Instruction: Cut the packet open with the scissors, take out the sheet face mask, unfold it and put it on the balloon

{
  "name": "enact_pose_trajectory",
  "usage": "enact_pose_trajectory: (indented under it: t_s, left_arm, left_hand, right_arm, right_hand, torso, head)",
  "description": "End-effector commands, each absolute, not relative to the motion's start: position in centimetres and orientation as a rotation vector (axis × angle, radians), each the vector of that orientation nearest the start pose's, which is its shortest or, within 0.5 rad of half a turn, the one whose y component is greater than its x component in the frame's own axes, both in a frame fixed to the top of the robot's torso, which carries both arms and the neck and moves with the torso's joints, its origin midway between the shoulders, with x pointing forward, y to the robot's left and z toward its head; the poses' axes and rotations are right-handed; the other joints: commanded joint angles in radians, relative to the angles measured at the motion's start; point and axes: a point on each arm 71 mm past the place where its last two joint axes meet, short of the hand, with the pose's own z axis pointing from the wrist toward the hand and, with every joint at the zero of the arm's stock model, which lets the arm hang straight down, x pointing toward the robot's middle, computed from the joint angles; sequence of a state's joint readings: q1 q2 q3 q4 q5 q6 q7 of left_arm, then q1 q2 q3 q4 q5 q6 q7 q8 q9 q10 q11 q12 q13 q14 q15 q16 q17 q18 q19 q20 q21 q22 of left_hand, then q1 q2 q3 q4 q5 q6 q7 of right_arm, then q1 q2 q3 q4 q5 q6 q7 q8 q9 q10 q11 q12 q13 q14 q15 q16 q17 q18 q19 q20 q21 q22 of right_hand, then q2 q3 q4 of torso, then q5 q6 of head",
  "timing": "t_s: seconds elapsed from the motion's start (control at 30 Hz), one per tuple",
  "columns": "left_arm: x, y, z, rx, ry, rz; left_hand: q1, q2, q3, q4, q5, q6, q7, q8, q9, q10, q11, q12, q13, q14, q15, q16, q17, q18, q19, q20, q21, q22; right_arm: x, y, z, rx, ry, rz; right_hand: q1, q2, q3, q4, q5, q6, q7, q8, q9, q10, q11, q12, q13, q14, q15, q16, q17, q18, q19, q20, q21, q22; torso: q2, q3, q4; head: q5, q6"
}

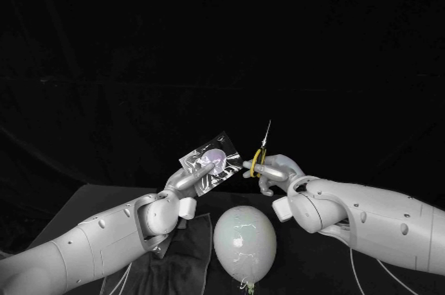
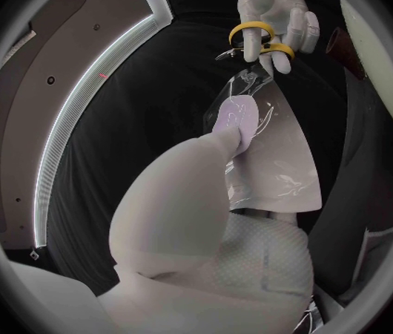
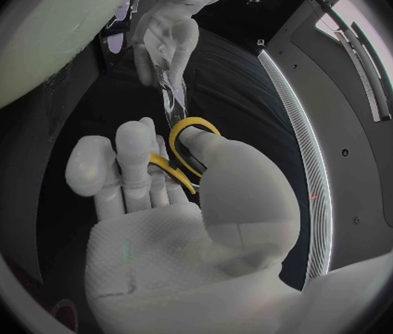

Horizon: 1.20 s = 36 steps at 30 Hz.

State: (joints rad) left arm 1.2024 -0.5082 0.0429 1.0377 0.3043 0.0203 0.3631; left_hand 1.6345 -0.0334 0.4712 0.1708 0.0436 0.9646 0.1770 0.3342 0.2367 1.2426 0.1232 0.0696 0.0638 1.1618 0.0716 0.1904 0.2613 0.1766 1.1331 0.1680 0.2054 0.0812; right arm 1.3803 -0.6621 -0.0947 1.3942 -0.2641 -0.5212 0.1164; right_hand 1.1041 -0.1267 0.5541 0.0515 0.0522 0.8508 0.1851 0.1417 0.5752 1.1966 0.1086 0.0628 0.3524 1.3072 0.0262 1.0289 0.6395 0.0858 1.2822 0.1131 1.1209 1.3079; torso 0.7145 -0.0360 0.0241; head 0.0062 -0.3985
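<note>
At the lower centre of the head view the balloon [image 1: 245, 243] lies on the desk [image 1: 102, 198] with no mask on it. Above it, mid-frame, the left hand [image 1: 190, 177] pinches the clear packet [image 1: 211, 160] up in the air. Just to the right, the right hand [image 1: 276, 173] is clamped on the yellow-handled scissors [image 1: 258, 155], blades pointing up and seemingly together. The cutting step looks to be in hand; next, the blades need parting and the packet's edge must come between them.
</note>
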Motion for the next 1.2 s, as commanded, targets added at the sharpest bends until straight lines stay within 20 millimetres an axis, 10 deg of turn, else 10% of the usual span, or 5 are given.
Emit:
enact_pose_trajectory:
  t_s: [0.03,0.57,0.83,1.03,1.2]
  left_arm:
    - [57.4,17.0,-17.6,-1.350,1.275,-1.821]
    - [56.2,16.0,-15.0,-1.243,1.333,-1.789]
    - [55.2,15.2,-14.9,-1.233,1.365,-1.793]
    - [54.6,14.7,-15.1,-1.226,1.407,-1.792]
    - [53.9,13.9,-15.2,-1.207,1.455,-1.803]
  left_hand:
    - [-0.015,0.001,0.011,-0.004,0.005,0.006,0.000,0.008,0.082,0.019,-0.010,-0.005,0.000,0.010,-0.001,0.003,0.002,0.006,0.008,-0.003,0.006,-0.001]
    - [-0.048,-0.008,0.045,-0.030,0.005,0.006,0.001,0.015,0.096,0.027,-0.012,-0.005,0.000,0.018,-0.004,0.002,0.012,0.006,0.014,-0.006,0.013,0.000]
    - [-0.058,-0.010,0.052,-0.034,0.005,0.005,0.000,0.017,0.099,0.028,-0.012,-0.005,0.000,0.019,-0.004,0.001,0.015,0.006,0.015,-0.006,0.014,0.000]
    - [-0.061,-0.010,0.054,-0.035,0.005,0.005,0.000,0.017,0.100,0.028,-0.012,-0.005,0.000,0.020,-0.004,0.001,0.016,0.006,0.015,-0.006,0.014,-0.001]
    - [-0.062,-0.011,0.055,-0.036,0.005,0.005,0.000,0.017,0.100,0.029,-0.012,-0.005,0.000,0.020,-0.004,0.001,0.016,0.006,0.015,-0.006,0.015,-0.001]
  right_arm:
    - [53.1,-16.9,-12.1,0.880,1.492,1.270]
    - [47.0,-23.6,-14.6,1.047,1.546,1.356]
    - [44.3,-26.3,-17.3,1.170,1.550,1.261]
    - [42.9,-27.3,-18.7,1.188,1.601,1.171]
    - [41.8,-27.1,-19.4,1.132,1.744,1.193]
  right_hand:
    - [0.074,0.039,0.028,-0.017,-0.002,0.069,-0.024,0.029,0.007,0.052,-0.027,0.014,-0.019,0.027,-0.021,0.042,0.057,0.011,0.032,0.001,0.040,0.034]
    - [0.169,0.096,0.070,-0.113,-0.001,0.185,-0.104,0.118,0.071,0.316,-0.108,0.187,0.083,0.143,-0.095,0.181,0.268,-0.034,0.171,-0.067,0.241,0.148]
    - [0.100,0.086,0.031,-0.096,-0.002,0.172,-0.138,0.221,0.182,0.352,-0.137,1.229,0.988,0.229,-0.112,0.450,0.727,-0.053,0.214,-0.085,0.319,0.195]
    - [0.012,0.053,-0.107,-0.001,-0.003,0.280,-0.213,0.682,0.625,0.374,-0.199,1.508,1.218,0.264,-0.161,0.542,0.931,-0.053,0.211,-0.133,0.320,0.201]
    - [-0.064,0.088,-0.149,0.096,-0.004,0.287,-0.217,0.707,0.667,0.374,-0.201,1.508,1.218,0.264,-0.164,0.542,0.931,-0.060,0.229,-0.134,0.351,0.217]
  torso:
    - [0.000,0.0028,-0.0003]
    - [-0.002,0.0056,-0.0059]
    - [-0.006,0.0158,-0.0165]
    - [-0.005,0.0255,-0.0221]
    - [-0.005,0.0290,-0.0255]
  head:
    - [-0.002,-0.001]
    - [-0.050,-0.043]
    - [-0.095,-0.074]
    - [-0.121,-0.094]
    - [-0.139,-0.105]
